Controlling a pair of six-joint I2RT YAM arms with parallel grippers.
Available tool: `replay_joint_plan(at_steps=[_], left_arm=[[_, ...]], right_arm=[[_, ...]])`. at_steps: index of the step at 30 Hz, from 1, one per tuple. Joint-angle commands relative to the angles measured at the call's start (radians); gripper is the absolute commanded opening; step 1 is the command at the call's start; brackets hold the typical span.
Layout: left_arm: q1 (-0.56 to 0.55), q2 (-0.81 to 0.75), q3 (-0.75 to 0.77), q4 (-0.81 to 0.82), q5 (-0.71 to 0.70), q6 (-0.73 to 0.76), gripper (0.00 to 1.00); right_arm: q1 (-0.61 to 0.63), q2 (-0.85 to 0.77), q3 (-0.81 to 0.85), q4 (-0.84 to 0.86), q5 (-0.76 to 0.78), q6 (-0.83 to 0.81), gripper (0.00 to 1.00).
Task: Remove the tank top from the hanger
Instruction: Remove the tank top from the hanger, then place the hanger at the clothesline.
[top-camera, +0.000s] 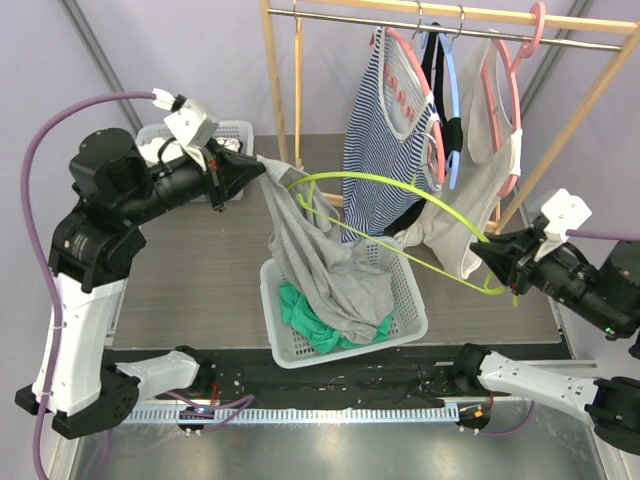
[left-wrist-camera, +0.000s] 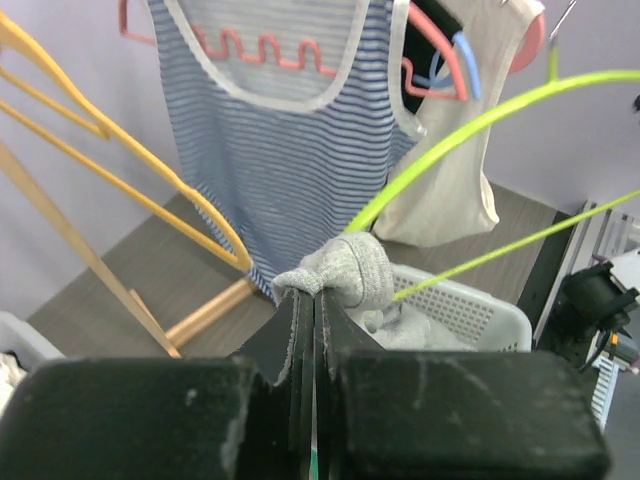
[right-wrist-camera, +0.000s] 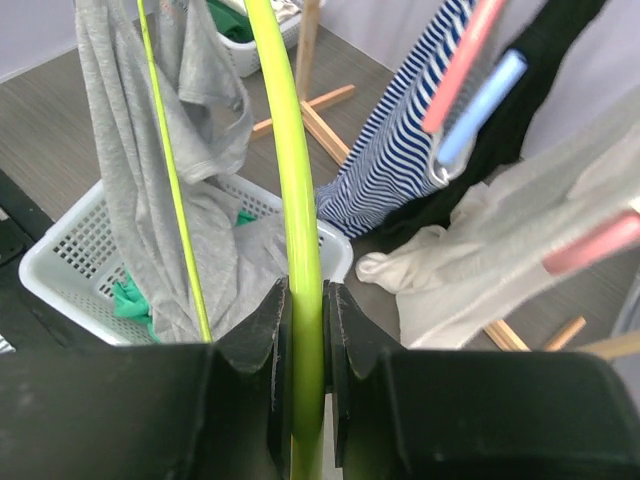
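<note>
Right gripper (right-wrist-camera: 305, 300), by the desk's right edge, is clamped on the lime hanger (right-wrist-camera: 288, 150). Grey tank top (top-camera: 315, 255) droops into the basket (top-camera: 405, 300) near the front edge, one hanger end apparently inside it, so not yet free. Farther back, left gripper (left-wrist-camera: 313, 300) pinches its strap tight

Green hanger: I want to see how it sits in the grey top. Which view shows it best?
Top external: the whole green hanger arcs from the right gripper into the grey tank top. Right wrist shows only its clamped bar and a thinner one; left wrist, two green arcs.
</note>
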Motion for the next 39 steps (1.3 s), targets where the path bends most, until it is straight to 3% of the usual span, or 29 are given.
replay_joint_plan(at_steps=[1, 6, 12, 13, 14, 15, 16, 22, 27, 30, 34, 39], left_arm=[[0.008, -0.013, -0.112, 0.027, 0.020, -0.042, 0.00], [0.008, -0.017, -0.140, 0.031, 0.006, -0.035, 0.00], [-0.015, -0.008, -0.238, 0.028, 0.298, -0.087, 0.00], [-0.034, -0.010, -0.253, 0.027, 0.428, -0.107, 0.09], [-0.044, -0.007, -0.270, 0.025, 0.469, -0.119, 0.24], [-0.058, -0.008, -0.298, 0.022, 0.506, -0.128, 0.53], [-0.072, -0.011, -0.310, 0.019, 0.553, -0.142, 0.99], [-0.083, -0.022, -0.274, -0.030, 0.523, -0.079, 1.00], [-0.084, 0.051, 0.031, -0.134, 0.307, 0.215, 1.00], [-0.083, 0.087, 0.142, -0.137, 0.229, 0.280, 1.00], [-0.083, 0.099, 0.145, -0.137, 0.196, 0.280, 1.00], [-0.083, 0.047, 0.026, -0.128, 0.112, 0.291, 1.00]], right_arm=[[-0.030, -0.052, 0.068, 0.000, 0.077, 0.026, 0.01], [-0.074, -0.098, 0.111, 0.000, 0.100, 0.024, 0.01], [-0.103, -0.100, 0.071, 0.017, 0.100, 0.030, 0.01], [-0.105, -0.083, 0.053, 0.023, 0.103, 0.027, 0.01], [-0.105, -0.074, 0.047, 0.027, 0.111, 0.026, 0.01], [-0.105, -0.064, 0.042, 0.031, 0.112, 0.023, 0.01], [-0.106, -0.057, 0.039, 0.034, 0.119, 0.015, 0.01], [-0.105, -0.011, 0.063, 0.068, 0.119, -0.019, 0.01], [-0.105, 0.012, 0.045, 0.085, 0.117, -0.062, 0.01], [-0.102, 0.060, 0.053, 0.103, 0.177, -0.060, 0.01], [-0.093, 0.144, 0.134, 0.116, 0.243, -0.056, 0.01], [-0.091, 0.265, 0.256, 0.097, 0.315, -0.013, 0.01]])
